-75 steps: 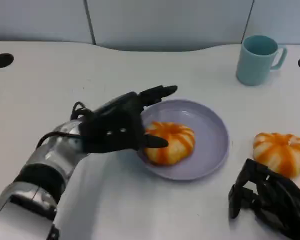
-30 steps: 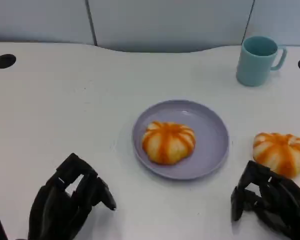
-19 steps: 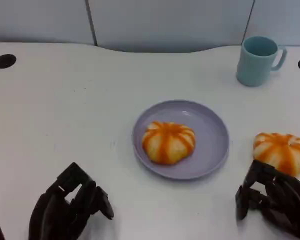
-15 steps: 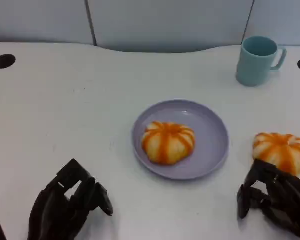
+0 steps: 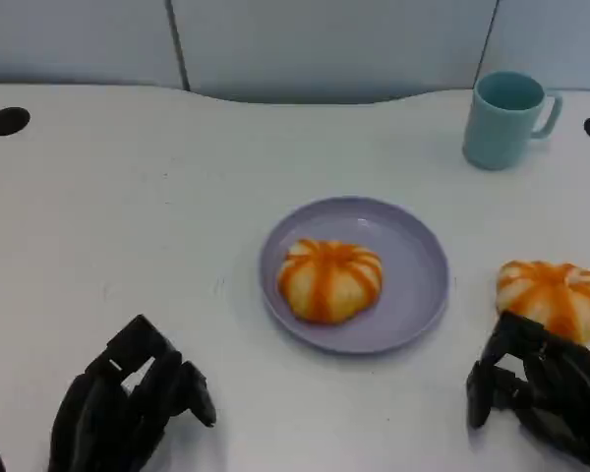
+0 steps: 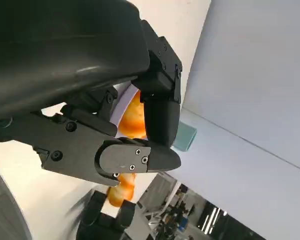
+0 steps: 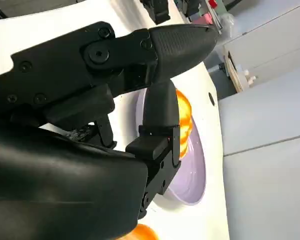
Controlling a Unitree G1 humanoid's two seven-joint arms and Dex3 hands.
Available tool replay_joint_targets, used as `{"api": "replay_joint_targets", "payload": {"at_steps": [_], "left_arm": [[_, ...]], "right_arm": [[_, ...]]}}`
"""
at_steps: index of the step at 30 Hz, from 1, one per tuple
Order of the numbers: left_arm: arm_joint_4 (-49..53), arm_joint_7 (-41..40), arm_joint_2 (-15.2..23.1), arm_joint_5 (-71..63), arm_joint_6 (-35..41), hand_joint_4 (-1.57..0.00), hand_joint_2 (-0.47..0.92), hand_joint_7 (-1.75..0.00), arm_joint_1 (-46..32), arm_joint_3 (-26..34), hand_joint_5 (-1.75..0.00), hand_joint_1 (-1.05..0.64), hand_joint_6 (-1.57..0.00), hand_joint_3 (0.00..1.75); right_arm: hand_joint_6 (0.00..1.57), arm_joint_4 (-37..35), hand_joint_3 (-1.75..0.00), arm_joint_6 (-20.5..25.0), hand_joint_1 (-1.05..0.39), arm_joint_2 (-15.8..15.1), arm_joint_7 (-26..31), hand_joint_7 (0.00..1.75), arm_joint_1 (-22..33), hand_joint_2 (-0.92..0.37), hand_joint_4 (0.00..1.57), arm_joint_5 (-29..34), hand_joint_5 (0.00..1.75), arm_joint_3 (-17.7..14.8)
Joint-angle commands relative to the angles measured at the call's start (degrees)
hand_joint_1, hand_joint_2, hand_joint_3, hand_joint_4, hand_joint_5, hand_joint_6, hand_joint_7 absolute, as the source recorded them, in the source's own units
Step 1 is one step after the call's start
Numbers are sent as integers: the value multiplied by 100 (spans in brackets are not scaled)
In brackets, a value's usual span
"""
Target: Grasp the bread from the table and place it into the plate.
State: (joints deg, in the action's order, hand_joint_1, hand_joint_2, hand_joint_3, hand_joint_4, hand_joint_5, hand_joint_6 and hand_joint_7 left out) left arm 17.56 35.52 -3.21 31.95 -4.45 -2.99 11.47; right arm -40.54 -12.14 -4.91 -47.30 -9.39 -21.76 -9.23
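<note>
While one round orange-and-white striped bread bun sits on the round lilac plate at the middle of the white table, a second bun of the same kind lies on the bare tabletop to the plate's right, apart from its rim. The black right hand rests low at the table's near edge, just in front of that second bun — whether it touches the bun cannot be told; its fingers are curled inward and hold nothing. The black left hand lies at the near left of the table, well apart from the plate, its fingers likewise bent in on nothing. A pale teal mug stands upright at the far right, handle to the right. From the left wrist, past the hand's fingers, the plated bun shows — and from the right wrist, the plate with its bun.
</note>
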Motion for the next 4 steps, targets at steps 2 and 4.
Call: {"api": "replay_joint_targets", "payload": {"at_steps": [2,4], "left_arm": [[19,23,112,-20,-3,-82,92,-175,3,86,-175,-50,-54,34],[91,86,145,-26,-23,-82,92,-175,31,97,-175,-51,-55,32]], "right_arm": [[55,2,-22,120,-53,-24,188,155,96,-92,66,39,173,-38],[54,3,-24,131,-52,-2,202,155,82,-92,65,21,174,-38]]}}
